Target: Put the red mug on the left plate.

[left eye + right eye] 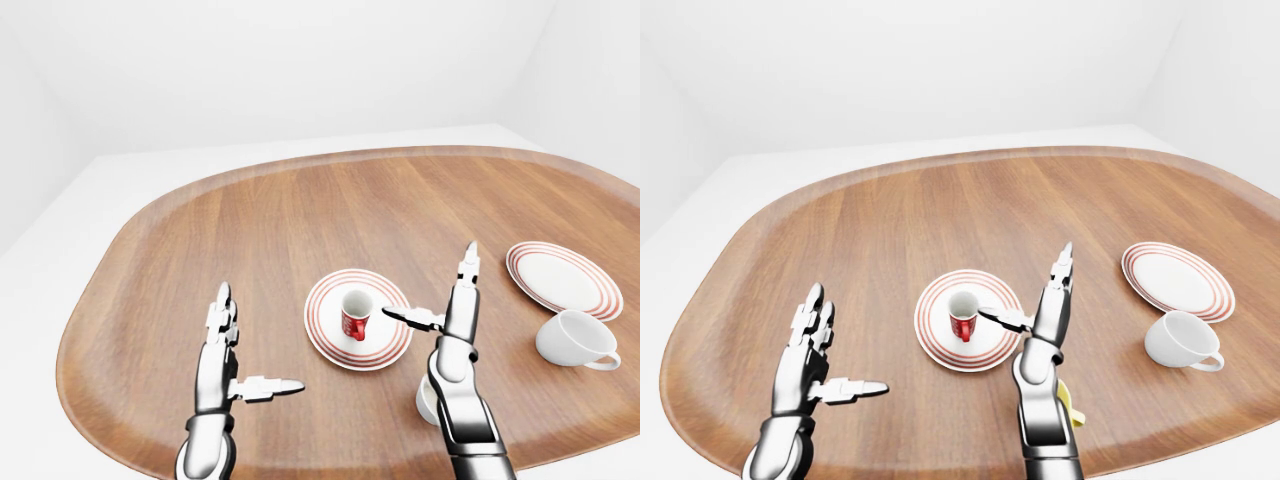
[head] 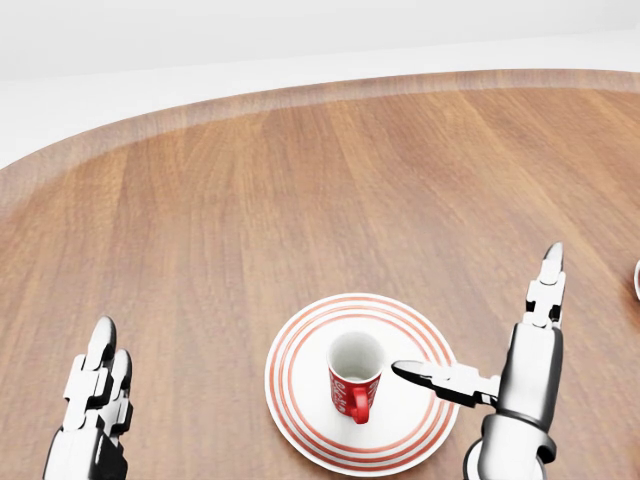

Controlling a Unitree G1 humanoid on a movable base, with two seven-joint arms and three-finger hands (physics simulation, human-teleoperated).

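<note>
The red mug [image 2: 354, 384] stands upright on the left plate [image 2: 412, 328], a white plate with red rings, its handle turned to the view's bottom. My right hand [image 2: 480, 315] is open to the right of the plate. Its fingers [image 2: 545, 290] point up the view, and its thumb reaches left over the plate's rim, just short of the mug. My left hand [image 1: 245, 348] is open too. It hovers over bare wood well left of the plate, with nothing in it.
A second red-ringed plate [image 1: 563, 277] lies at the right of the oval wooden table [image 1: 300, 210], with a white mug [image 1: 575, 338] just below it. A small white and yellow thing [image 1: 1070, 405] is partly hidden behind my right forearm.
</note>
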